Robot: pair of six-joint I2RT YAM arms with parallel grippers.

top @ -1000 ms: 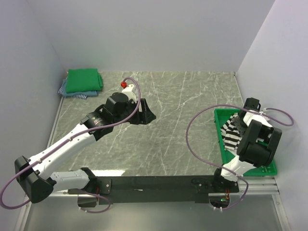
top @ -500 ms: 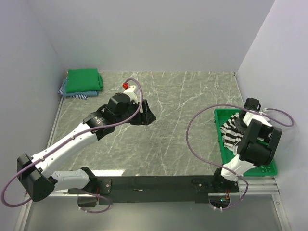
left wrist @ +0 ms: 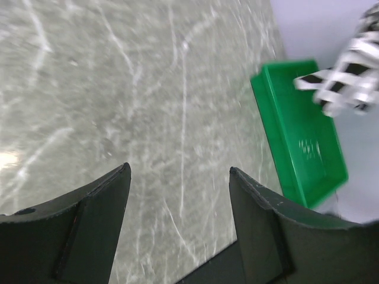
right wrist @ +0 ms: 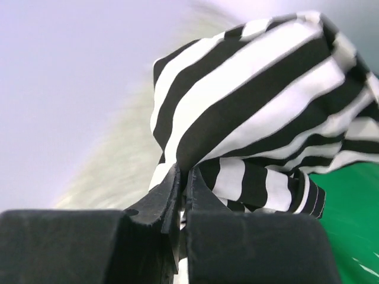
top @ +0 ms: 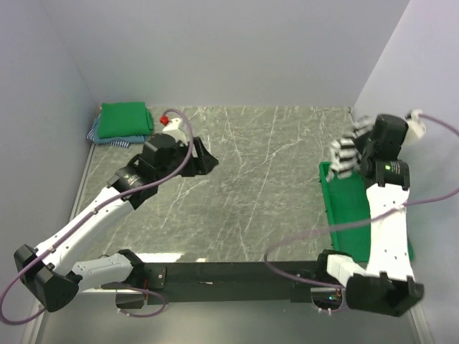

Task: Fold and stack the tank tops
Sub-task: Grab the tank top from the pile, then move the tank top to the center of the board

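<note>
My right gripper (right wrist: 185, 171) is shut on the black-and-white striped tank top (right wrist: 249, 100), which hangs bunched from the jaws. From above, that striped top (top: 346, 150) is lifted over the far end of the green tray (top: 344, 215), held by the right gripper (top: 363, 148). The left wrist view shows the striped top (left wrist: 349, 77) blurred above the tray (left wrist: 296, 130). A folded bright green tank top (top: 125, 119) lies in the far left corner on a folded blue one (top: 107, 140). My left gripper (left wrist: 177, 171) is open over bare table, with nothing between its fingers; in the top view it (top: 206, 160) is left of centre.
The walls close in the table on the left, back and right. The green tray (right wrist: 355, 219) sits against the right wall. A cable loops from the right arm over the tray (top: 308, 236). Marbled grey tabletop (top: 265, 186) spans between the arms.
My right gripper closed on the striped tank top in the tray and lifted it up and toward the far end. The left arm swung slightly left and back.
</note>
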